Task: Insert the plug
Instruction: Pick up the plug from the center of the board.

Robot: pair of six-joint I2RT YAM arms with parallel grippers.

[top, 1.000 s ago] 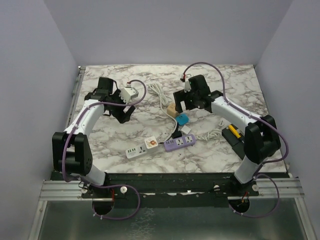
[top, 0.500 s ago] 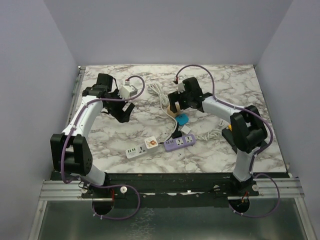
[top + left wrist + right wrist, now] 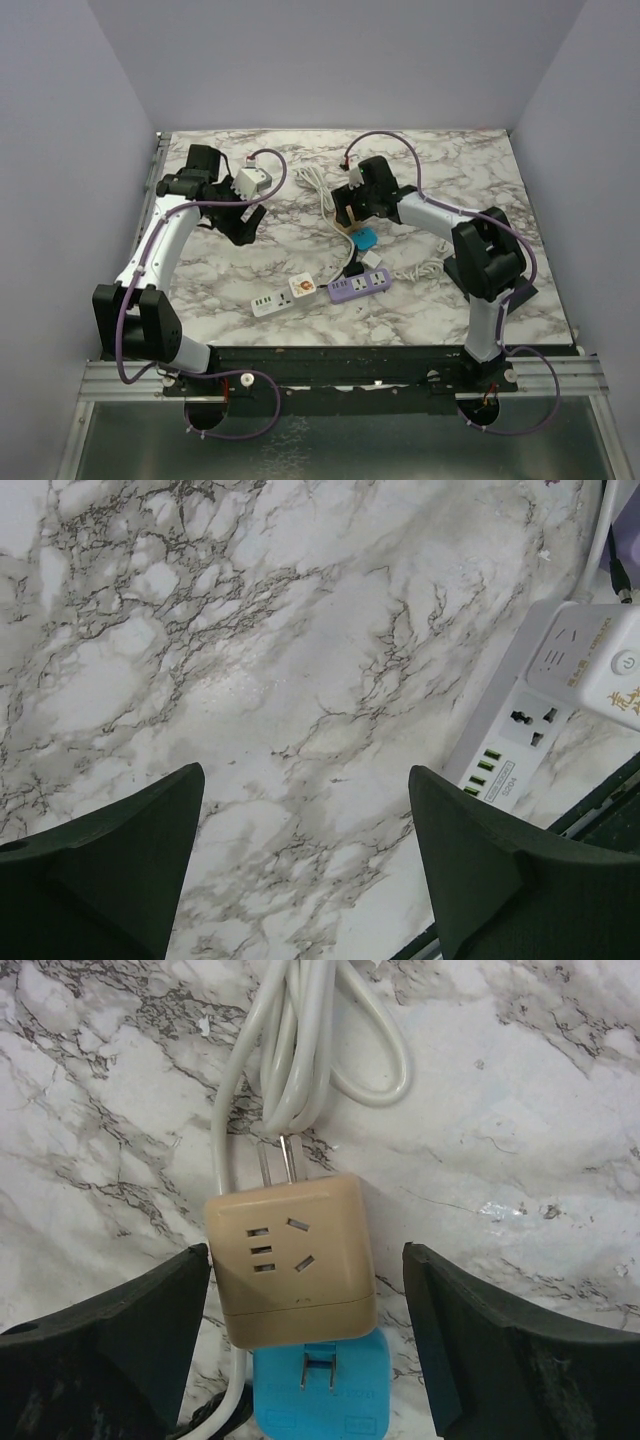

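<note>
Blue adapter [image 3: 318, 1400] butts against the near face of the tan plug [image 3: 290, 1260] lying on the marble [image 3: 520, 1110] between our right gripper's [image 3: 305, 1290] parted, empty jaws, so we risk dragging both or snagging the white cord [image 3: 300, 1040] beyond its prongs [image 3: 280, 1165], while our left gripper [image 3: 305, 780] gapes empty.

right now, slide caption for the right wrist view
Open right claw framing a tan adapter, blue plug beside it, white cord by its prongs.

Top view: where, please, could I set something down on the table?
Bare tabletop lies along the far edge, in the far-right corner beyond the right arm, and between the left arm and white power strip. The middle is crowded: cable coil, beige adapter, blue plug, purple strip.
</note>
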